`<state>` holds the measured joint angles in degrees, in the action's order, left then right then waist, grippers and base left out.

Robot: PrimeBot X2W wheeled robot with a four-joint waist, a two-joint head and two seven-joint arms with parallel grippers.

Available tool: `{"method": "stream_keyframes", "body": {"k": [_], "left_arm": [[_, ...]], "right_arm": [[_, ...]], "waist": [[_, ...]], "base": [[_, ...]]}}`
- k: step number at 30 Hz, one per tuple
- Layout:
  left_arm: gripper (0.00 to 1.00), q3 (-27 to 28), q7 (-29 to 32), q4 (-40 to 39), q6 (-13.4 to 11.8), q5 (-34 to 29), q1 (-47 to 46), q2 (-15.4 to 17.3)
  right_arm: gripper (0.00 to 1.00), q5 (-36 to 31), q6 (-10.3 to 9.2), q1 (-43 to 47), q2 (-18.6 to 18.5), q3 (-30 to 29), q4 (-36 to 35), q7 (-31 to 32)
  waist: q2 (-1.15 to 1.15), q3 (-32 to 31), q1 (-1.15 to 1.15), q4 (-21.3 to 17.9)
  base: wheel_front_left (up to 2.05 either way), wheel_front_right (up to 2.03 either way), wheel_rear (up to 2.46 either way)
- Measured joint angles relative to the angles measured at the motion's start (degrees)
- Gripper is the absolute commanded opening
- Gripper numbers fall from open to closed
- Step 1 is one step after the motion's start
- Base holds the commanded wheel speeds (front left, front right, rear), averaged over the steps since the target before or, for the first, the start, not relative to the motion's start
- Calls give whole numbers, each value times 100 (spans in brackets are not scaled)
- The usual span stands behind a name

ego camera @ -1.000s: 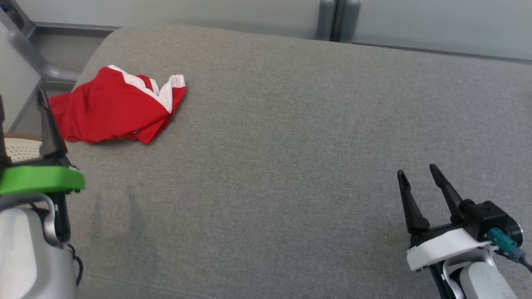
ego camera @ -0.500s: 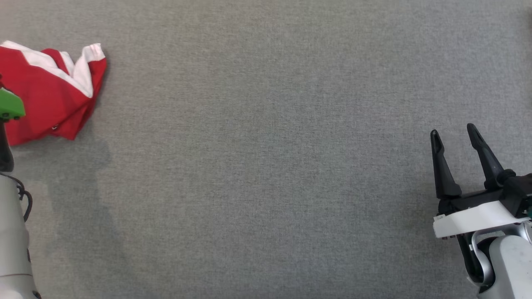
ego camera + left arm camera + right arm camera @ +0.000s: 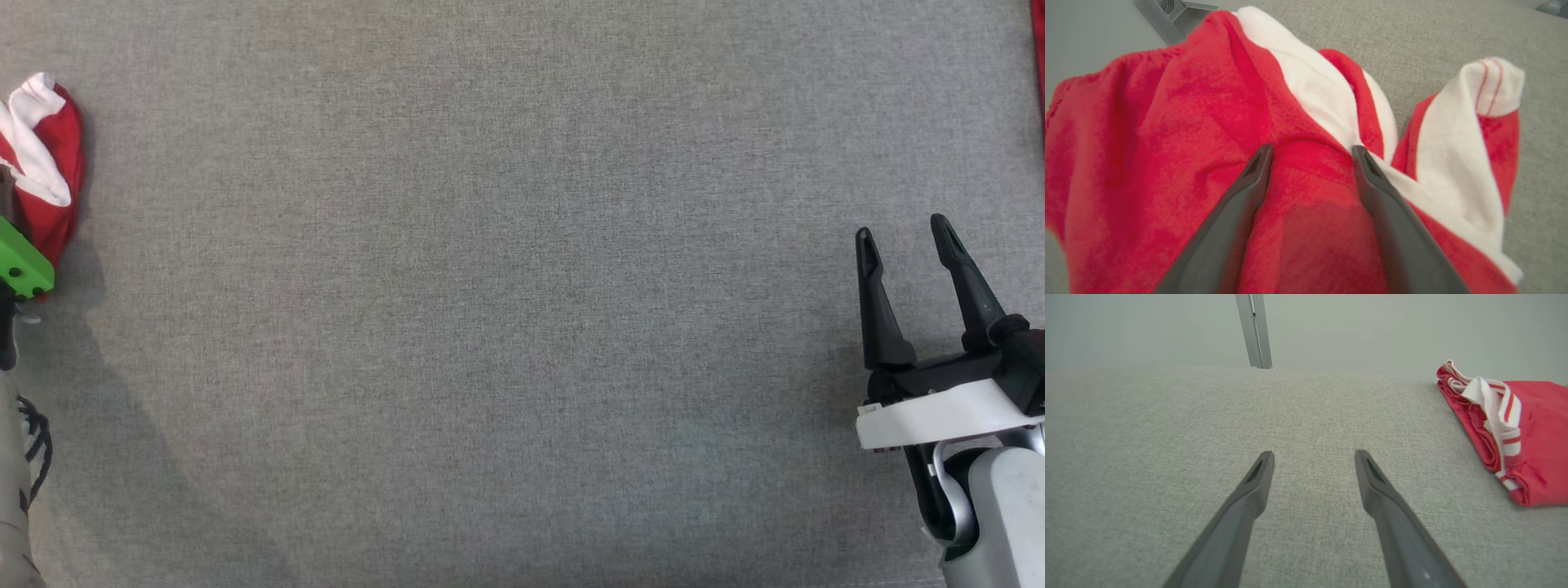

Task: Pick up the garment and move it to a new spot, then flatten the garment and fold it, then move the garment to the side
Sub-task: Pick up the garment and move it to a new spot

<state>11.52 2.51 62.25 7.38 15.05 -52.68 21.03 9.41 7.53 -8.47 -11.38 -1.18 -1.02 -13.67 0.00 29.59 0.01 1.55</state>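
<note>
Left wrist view has the left gripper (image 3: 1311,151) directly over the crumpled red-and-white garment (image 3: 1167,143), its two dark fingers spread apart with a ridge of red cloth between the tips. The tips sit right at the fabric, though whether they press into it cannot be told, and nothing is clamped. In the head view the garment lies bunched at the far left edge of the grey cloth-covered tabletop (image 3: 490,286), well apart from the right gripper (image 3: 901,233). That one hovers with its fingers apart near the right edge, over bare grey cloth. The right wrist view shows a second red-and-white garment (image 3: 1531,457), neatly folded, off to that gripper's right. The step in hand looks like the very first: taking hold of the crumpled garment, which is not yet lifted. The next move probably calls for closing the left fingers on the raised fold between them, deep enough to catch more than one loose layer. Then comes a lift and a carry toward the wide open middle of the tabletop, where there is room to spread it flat.
</note>
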Motion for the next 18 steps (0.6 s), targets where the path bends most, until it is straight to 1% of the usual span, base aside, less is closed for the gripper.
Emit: {"method": "stream_keyframes", "body": {"k": [3, 4, 5, 6, 8, 14, 18], "left_arm": [[100, -27, 229, 246, 0, 63, -132, 4], [97, -33, 246, 304, 0, 92, -147, 4], [40, -48, 246, 353, 0, 109, -163, 9], [0, -64, 238, 396, 0, 120, -177, 12], [0, -98, 156, 471, 0, 144, -178, 21], [0, -200, -346, 536, 0, 144, -158, 38], [0, -255, -792, 492, 1, 141, -148, 107]], "right_arm": [[100, -2, 0, -4, -1, 2, -14, 8], [100, -3, 0, -9, -1, 5, -16, 23], [100, -3, 0, -13, 0, 14, -16, 24], [100, -4, 0, -16, 3, 25, -16, 25], [100, -7, 0, -16, 11, 41, -9, 32], [100, -26, 0, -15, 60, 83, 103, 38], [100, 1, 0, -16, 104, 169, 232, -3]], "waist": [[0, -22, -1, 4], [0, -32, -1, 4], [0, -42, -1, 2], [0, -52, -1, -2], [0, -81, -1, -7], [0, -258, -1, -16], [0, -461, -1, -22]], "base": [[0, 0, 0], [0, 0, 0], [0, 0, 0], [0, 0, 0], [0, 0, 0], [0, 0, 0], [0, 0, 0]]}}
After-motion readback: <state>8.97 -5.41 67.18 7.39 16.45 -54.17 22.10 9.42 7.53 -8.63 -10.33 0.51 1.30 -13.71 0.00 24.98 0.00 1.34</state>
